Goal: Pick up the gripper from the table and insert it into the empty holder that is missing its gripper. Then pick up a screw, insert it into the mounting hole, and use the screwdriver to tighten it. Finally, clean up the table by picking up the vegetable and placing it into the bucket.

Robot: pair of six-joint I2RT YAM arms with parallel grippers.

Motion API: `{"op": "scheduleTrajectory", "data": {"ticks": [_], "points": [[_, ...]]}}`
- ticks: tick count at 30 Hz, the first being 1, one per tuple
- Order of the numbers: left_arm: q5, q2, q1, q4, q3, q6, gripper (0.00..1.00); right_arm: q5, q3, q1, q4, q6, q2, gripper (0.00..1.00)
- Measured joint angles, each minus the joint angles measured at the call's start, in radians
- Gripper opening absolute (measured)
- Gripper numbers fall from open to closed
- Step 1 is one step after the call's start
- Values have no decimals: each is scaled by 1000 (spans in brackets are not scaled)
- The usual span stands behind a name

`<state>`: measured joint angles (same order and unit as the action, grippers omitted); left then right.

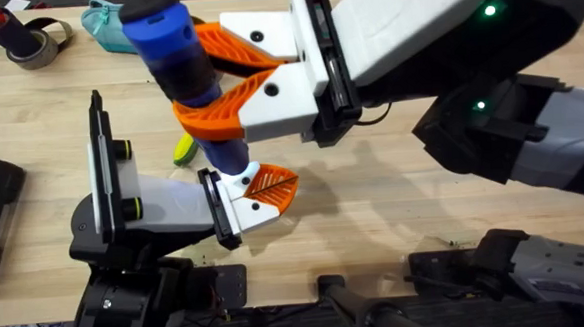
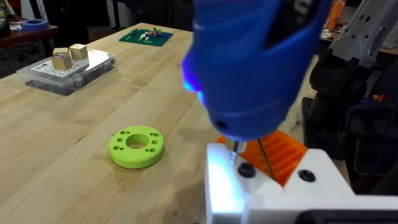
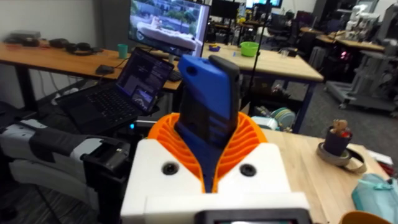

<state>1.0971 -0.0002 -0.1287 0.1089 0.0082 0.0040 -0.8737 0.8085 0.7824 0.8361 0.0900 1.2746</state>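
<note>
The screwdriver (image 1: pixel 178 51) is held upright between the two orange ribbed fingers of the right gripper (image 1: pixel 229 79), the jaws closed around its blue handle; the same grip is seen in the right wrist view, blue body (image 3: pixel 208 112) wedged between the orange pads. Its lower end is positioned directly over the holder (image 1: pixel 236 206), the white block at the front of the left arm, near the table's front edge. The gripper (image 1: pixel 271 188), one of two orange fingers that together make a leaf shape, is seated in that holder. In the left wrist view the thin metal tip (image 2: pixel 234 148) is seen at the white block (image 2: pixel 273 193) beside a dark mounting hole. The left gripper carries two fingers, closed together. Three tan cubes sit on a clear plastic box (image 2: pixel 65 71). A green ring (image 2: pixel 137 146) lies flat on the table (image 1: pixel 394 193).
</note>
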Motion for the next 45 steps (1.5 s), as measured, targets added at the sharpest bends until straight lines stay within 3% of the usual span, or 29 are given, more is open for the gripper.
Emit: {"op": "scheduleTrajectory", "data": {"ticks": [7, 14, 19, 29, 45], "points": [[25, 0, 0, 4, 0, -1, 9, -5, -4, 1, -31, 28, 10, 53], [166, 0, 0, 36, 0, -1, 9, -7, -5, 1, -35, 57, 1, 53], [218, 0, 0, 46, 0, -2, 9, -46, 10, -30, -83, 76, -32, 54], [243, 1, 0, 51, 0, -2, 9, -140, 165, -100, -165, 104, -34, 54], [245, 0, 0, 52, 0, -2, 9, -185, 172, -174, -166, 89, -76, 53]]}}
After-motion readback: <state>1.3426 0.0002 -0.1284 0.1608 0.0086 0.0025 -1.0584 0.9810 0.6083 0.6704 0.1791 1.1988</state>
